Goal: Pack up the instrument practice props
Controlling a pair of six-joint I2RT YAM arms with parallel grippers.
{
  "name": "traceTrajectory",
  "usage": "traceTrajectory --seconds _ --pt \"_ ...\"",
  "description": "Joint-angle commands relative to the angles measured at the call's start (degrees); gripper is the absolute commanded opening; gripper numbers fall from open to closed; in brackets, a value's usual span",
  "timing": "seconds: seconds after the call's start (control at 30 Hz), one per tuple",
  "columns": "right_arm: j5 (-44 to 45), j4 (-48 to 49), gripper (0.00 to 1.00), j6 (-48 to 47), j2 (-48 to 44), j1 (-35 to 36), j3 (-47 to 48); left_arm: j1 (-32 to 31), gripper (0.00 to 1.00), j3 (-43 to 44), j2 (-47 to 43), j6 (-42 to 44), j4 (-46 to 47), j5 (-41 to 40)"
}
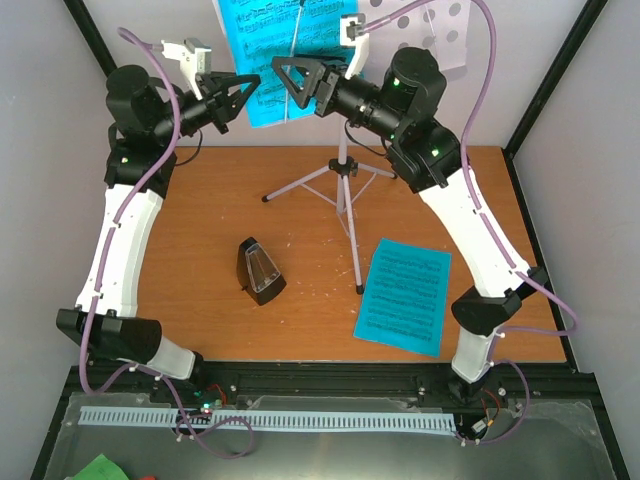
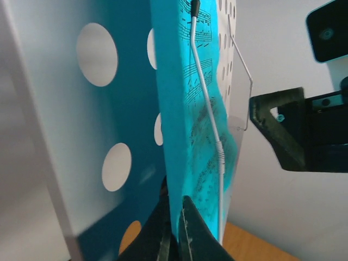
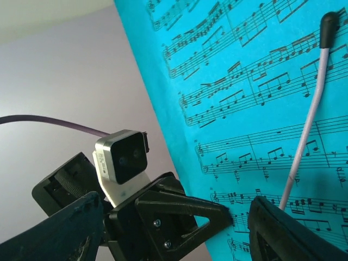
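Note:
The grey tripod music stand [image 1: 345, 180] stands at the table's back, its perforated tray [image 1: 440, 35] raised. A cyan sheet-music page [image 1: 262, 50] rests on the tray under a wire page holder [image 3: 304, 125]. My left gripper [image 1: 250, 88] is shut on that page's left edge; the left wrist view shows its jaws [image 2: 176, 231] pinching the page [image 2: 185, 81] in front of the tray [image 2: 65, 119]. My right gripper [image 1: 290, 82] is open and empty, just in front of the page [image 3: 261, 98], beside the left gripper. The black pyramid metronome [image 1: 260, 270] stands on the table. A second cyan page [image 1: 403, 295] lies flat at right.
The stand's tripod legs [image 1: 300, 185] spread over the table's back middle. Black frame posts [image 1: 95, 40] and grey walls close in the cell. A pale slotted rail [image 1: 270, 420] runs along the near edge by the arm bases.

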Motion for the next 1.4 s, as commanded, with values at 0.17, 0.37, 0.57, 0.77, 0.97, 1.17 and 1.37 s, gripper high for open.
traceTrajectory --seconds 0.17,0.37,0.57,0.77,0.97,1.17,1.37 --pt "1.0 -2.6 0.70 0.4 1.8 -1.5 2.6 -0.3 0.00 2.0 -0.3 -0.8 1.0 2.1" --pt "1.7 -2.1 0.69 -1.0 2.9 -2.0 2.8 -0.3 0.00 1.1 -0.8 -0.8 1.1 1.9" --pt "0.3 -0.8 0.63 -0.2 5.0 -3.2 4.0 -0.2 0.00 1.1 -1.4 -0.7 1.1 1.8" --pt "-3.1 1.9 0.55 0.1 6.8 -3.8 5.2 -0.2 0.00 0.8 -1.7 -0.4 0.4 1.8" --pt "-2.8 5.6 0.48 -1.2 7.3 -3.9 5.2 -0.3 0.00 -0.1 -2.3 -0.5 0.2 2.2" --pt "-2.9 9.9 0.32 -1.5 8.1 -4.3 5.2 -0.3 0.00 -0.8 -2.6 -0.6 -0.1 2.3" --pt "-3.1 11.7 0.11 -4.5 8.9 -4.3 5.2 -0.3 0.00 -1.3 -3.3 -0.5 -0.4 2.4"
